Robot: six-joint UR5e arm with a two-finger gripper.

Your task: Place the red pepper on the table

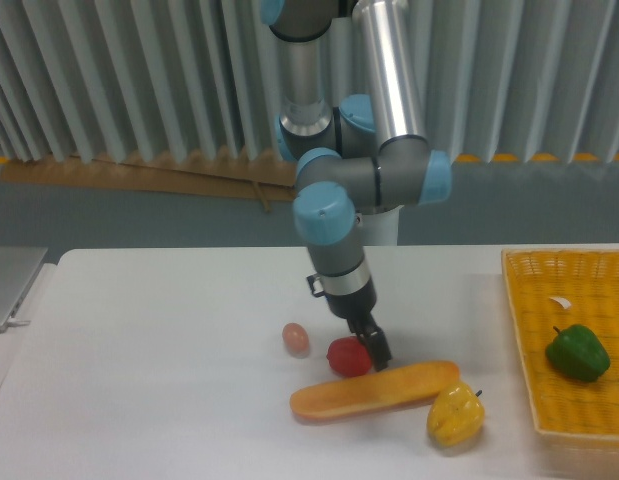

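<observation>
White table [139,380] stretches wide to my left, with only a small pink egg [295,338] on it. My gripper [377,350] hangs low near the middle, just right of the red pepper [347,357], which sits on the table; I cannot tell if my fingers touch it or how wide they stand. A long bread loaf [374,390] lies close in front. To the right sit a yellow pepper [455,416] and a basket [524,330] at the table's edge holding a green pepper [577,352].

Grey vertical blinds [119,80] across back; brown strip [139,175] along their base, grey wall below.
</observation>
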